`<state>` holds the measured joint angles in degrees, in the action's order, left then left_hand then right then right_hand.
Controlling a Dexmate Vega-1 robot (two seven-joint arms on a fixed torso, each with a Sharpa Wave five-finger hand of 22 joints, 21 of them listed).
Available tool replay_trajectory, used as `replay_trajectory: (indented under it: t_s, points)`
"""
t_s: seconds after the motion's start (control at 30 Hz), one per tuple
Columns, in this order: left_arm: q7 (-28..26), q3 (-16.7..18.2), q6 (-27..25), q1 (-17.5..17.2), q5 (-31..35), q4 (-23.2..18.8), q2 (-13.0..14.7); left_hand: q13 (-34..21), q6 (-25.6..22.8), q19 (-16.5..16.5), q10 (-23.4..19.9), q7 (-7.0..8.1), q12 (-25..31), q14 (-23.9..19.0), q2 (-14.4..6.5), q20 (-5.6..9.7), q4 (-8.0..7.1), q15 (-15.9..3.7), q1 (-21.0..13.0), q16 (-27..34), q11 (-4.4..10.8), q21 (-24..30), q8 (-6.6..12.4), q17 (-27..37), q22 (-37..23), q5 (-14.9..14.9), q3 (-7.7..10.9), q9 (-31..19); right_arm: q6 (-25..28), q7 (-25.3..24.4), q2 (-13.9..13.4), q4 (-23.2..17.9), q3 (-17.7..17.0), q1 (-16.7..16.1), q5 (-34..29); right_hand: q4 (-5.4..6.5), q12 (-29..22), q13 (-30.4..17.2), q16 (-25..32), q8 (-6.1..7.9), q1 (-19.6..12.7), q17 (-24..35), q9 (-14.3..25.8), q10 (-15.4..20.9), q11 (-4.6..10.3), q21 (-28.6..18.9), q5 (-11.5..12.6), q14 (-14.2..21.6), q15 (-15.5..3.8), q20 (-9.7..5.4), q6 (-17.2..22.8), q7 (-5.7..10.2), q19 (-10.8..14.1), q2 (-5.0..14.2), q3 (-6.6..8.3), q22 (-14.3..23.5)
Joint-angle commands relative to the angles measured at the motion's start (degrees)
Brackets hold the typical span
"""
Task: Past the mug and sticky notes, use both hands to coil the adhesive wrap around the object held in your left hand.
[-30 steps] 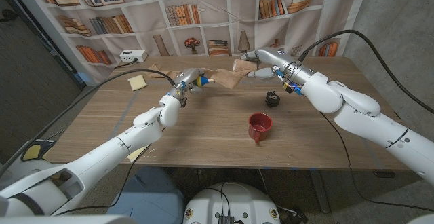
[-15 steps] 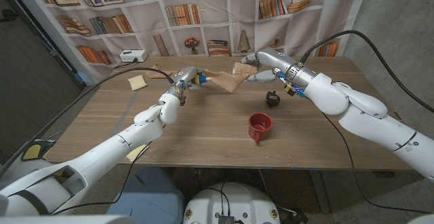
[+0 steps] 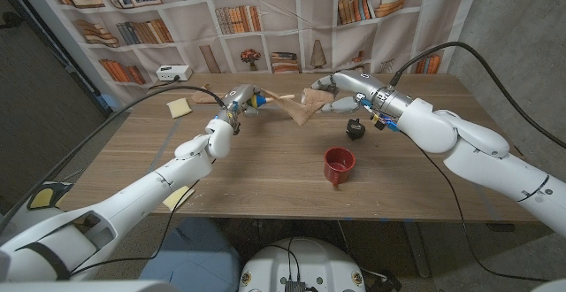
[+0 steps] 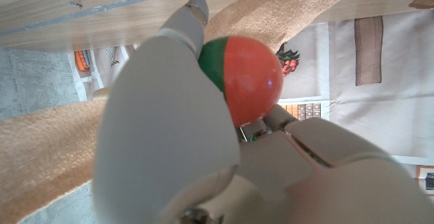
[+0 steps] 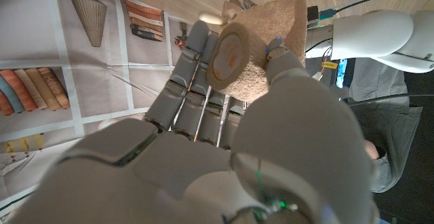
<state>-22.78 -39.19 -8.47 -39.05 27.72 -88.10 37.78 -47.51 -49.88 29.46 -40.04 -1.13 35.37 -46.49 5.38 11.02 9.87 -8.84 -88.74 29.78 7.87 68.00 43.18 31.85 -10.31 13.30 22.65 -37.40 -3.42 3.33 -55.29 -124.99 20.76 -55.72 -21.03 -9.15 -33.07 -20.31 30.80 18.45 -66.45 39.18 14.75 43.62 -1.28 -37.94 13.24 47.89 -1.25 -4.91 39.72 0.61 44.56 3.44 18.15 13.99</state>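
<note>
Head view shows a long wooden table (image 3: 265,164) in front of a printed bookshelf backdrop (image 3: 256,18), with two white robot arms reaching to its far side. Beyond the mug, the left hand (image 3: 242,103) is clamped on a small ball-ended object coloured red, green, blue and yellow (image 3: 257,102), raised above the far left-centre of the table; the left wrist view shows its red-and-green ball (image 4: 244,75) gripped between thumb and fingers. To its right, the right hand (image 3: 333,90) is closed around a tan roll of fuzzy adhesive wrap (image 3: 311,100); the right wrist view shows the roll's round core end (image 5: 230,53) facing out from the fingers. A tan strip of wrap (image 3: 283,103) stretches between the hands, its long axis running left to right, sagging slightly, so the object lies directly left of the roll. A red ceramic mug (image 3: 339,165) stands nearer, its contents not visible. A small black object (image 3: 355,129) sits beside the right forearm. Yellow sticky notes (image 3: 179,107) lie far left.
</note>
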Motion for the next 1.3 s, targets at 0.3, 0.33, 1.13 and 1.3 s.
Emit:
replay_trajectory:
  t_s: [0.3,0.33,1.13,1.3]
  points:
    - [-6.36,1.95,4.0,-0.65,-1.53,-1.39,-0.8,0.12,-0.04,0.62,-0.34,-0.95,-0.14,-1.13,-9.21,0.22,-0.01,-0.38,-8.96,0.08,-0.29,-0.03,0.02,0.1,-0.16,-0.29,-0.08,-0.38,2.17,6.55,2.78,6.19,8.04,5.22,-0.56,-0.11,-1.37,-0.14,-0.8,0.09,-3.77,0.54,0.4,9.25,7.88,-1.27,0.71,5.8,-12.21,-2.31,5.69,4.94,-0.86,4.15,1.91,-0.02]
    - [-6.3,2.06,3.9,-0.79,-1.5,-1.78,-0.66,0.08,-0.11,0.62,-0.29,-0.89,-0.14,-1.13,-9.21,0.21,0.0,-0.39,-8.98,0.08,-0.41,-0.02,0.04,0.1,-0.16,-0.28,-0.08,-0.38,2.6,6.33,2.77,6.07,8.21,5.21,-1.18,-0.1,-1.38,-0.14,-0.9,0.09,-3.75,0.57,0.4,9.24,7.76,-1.38,0.74,5.81,-12.21,-2.27,5.75,4.88,-0.88,4.16,1.92,-0.03]
    - [-5.23,5.76,4.2,-6.44,-4.81,-7.32,2.23,0.32,-0.52,0.66,-0.56,-1.03,-0.35,-1.36,-9.22,0.23,-0.03,-0.25,-9.0,0.24,-0.38,-0.07,-0.13,0.21,-0.15,-0.32,-0.18,-0.04,5.34,5.03,6.63,17.67,12.96,12.68,-1.86,-0.17,-1.48,-0.74,-2.4,-0.38,-3.86,1.52,0.55,8.35,8.05,-3.02,1.11,5.76,-12.23,-2.41,5.97,4.97,-2.29,4.17,2.03,-0.37]
    - [-5.21,6.48,5.63,-7.11,-5.92,-7.92,2.24,0.38,-0.64,0.66,-0.55,-1.12,-0.42,-1.33,-9.24,0.22,-0.04,-0.22,-8.99,0.22,-0.39,-0.09,-0.16,0.19,-0.15,-0.36,-0.18,0.06,6.07,4.25,6.53,17.43,13.74,13.14,-3.59,-0.17,-1.52,-0.82,-2.69,-0.49,-3.91,1.79,0.6,8.28,8.28,-3.43,1.16,5.76,-12.28,-2.43,5.98,5.07,-2.61,4.21,2.04,-0.45]
